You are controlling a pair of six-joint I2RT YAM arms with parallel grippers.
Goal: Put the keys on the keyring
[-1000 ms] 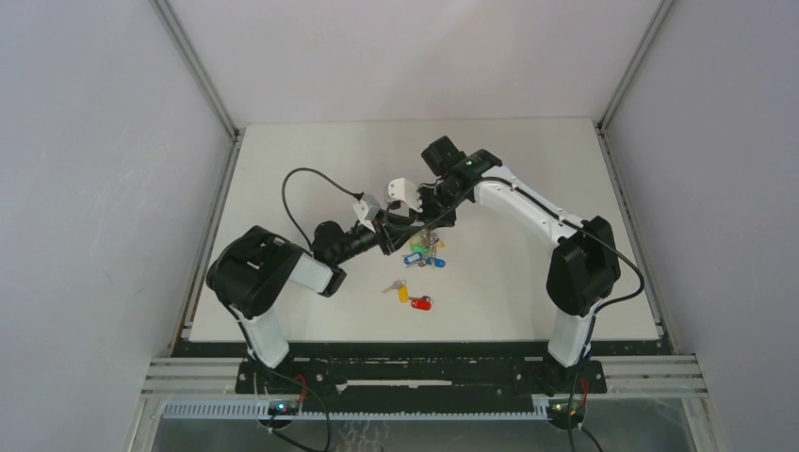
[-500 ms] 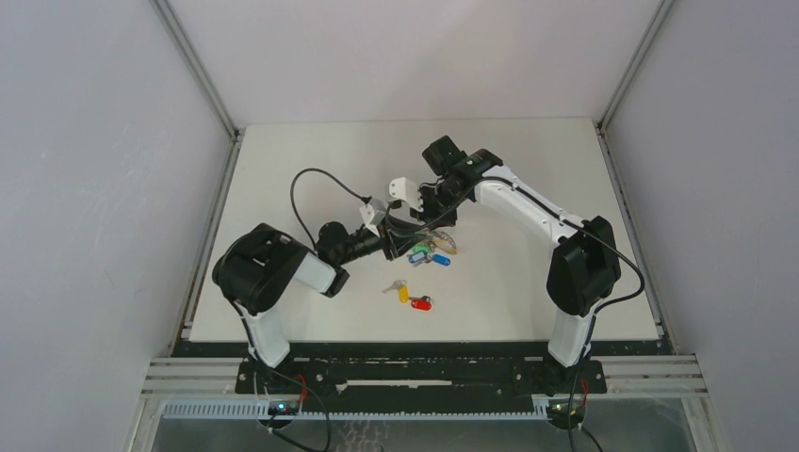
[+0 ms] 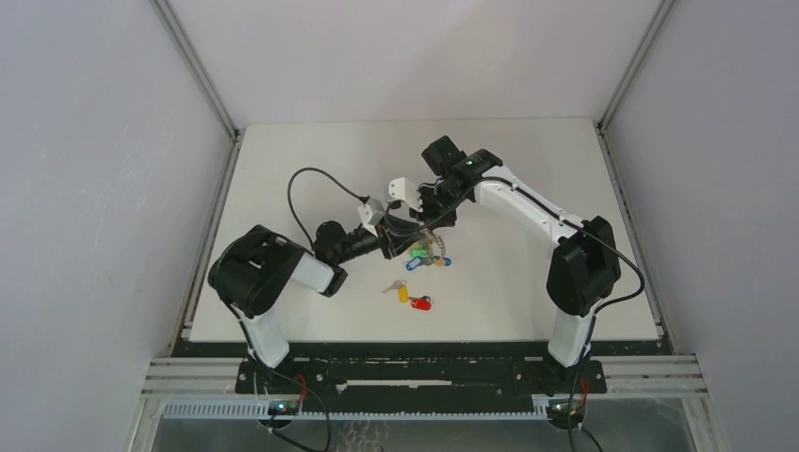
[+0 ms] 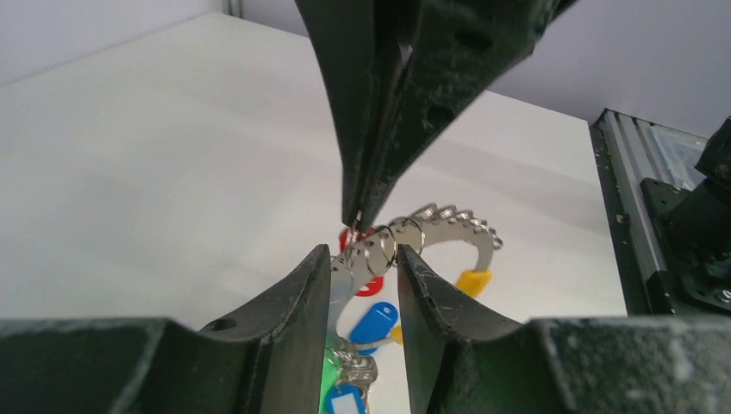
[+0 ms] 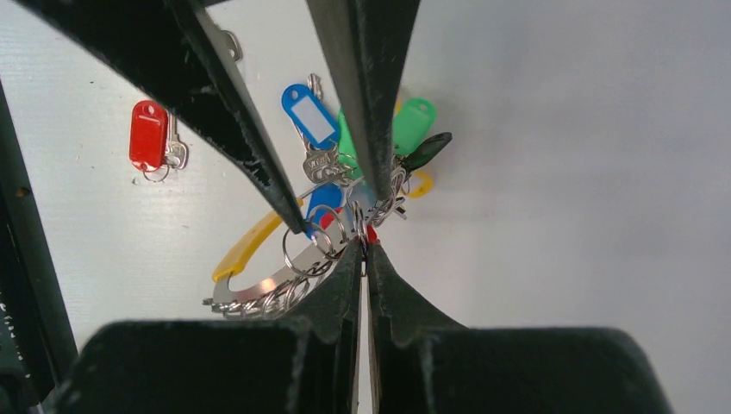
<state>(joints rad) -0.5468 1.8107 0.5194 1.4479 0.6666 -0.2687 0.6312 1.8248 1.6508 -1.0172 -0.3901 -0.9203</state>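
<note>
At the middle of the desk (image 3: 301, 169), well apart from every edge and with bare surface all round, the keyring (image 3: 427, 252) hung between both arms. Left jaws stood part open at its ring; right jaws were pinched together on a small loop. The yellow key (image 3: 402, 292) and red key (image 3: 422, 302) lay loose nearby, toward the bases. Half a second earlier the bunch had spread farther right.

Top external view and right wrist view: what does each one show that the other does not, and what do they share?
Only top external: the whole left arm and right arm, and the small silver key with yellow oval tag. Only right wrist: the right gripper pinched shut on a small ring of the silver metal keyring with blue and green tags. Both: that keyring and the loose silver key with red oval tag.
</note>
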